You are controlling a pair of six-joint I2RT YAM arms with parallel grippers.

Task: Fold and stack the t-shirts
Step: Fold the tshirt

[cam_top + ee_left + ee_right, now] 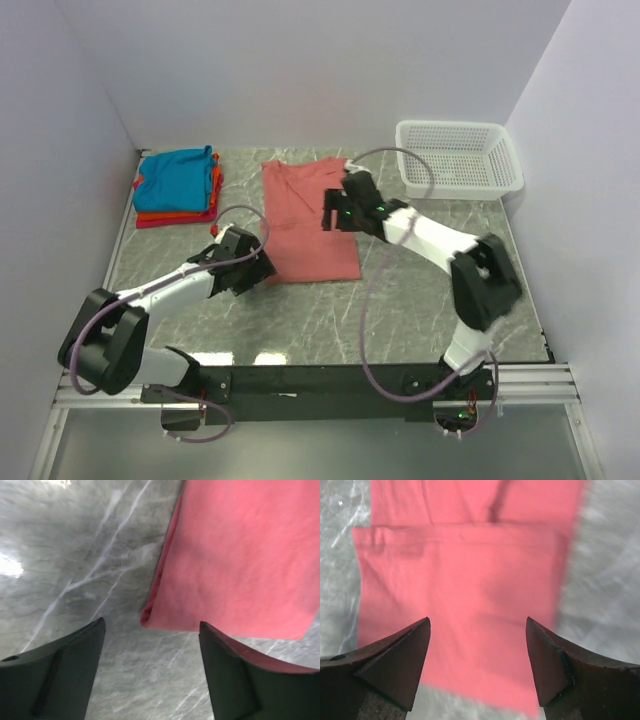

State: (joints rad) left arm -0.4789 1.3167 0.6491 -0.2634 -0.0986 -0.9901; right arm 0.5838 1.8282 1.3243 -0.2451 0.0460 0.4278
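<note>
A salmon-pink t-shirt (308, 222) lies flat in the middle of the table as a long folded strip. My left gripper (264, 270) hovers low at its near left corner (150, 616), jaws open, nothing between them; the right finger (235, 670) overlaps the shirt's near edge. Above the shirt's right side my right gripper (330, 216) stands open and empty, and the folded cloth (465, 580) fills its wrist view. A stack of folded t-shirts (178, 183) sits at the back left, teal on top, orange and red beneath.
A white mesh basket (458, 155) stands at the back right corner. White walls close in the table on the left, back and right. Grey marble tabletop (420, 310) shows around the shirt. Purple cables loop over both arms.
</note>
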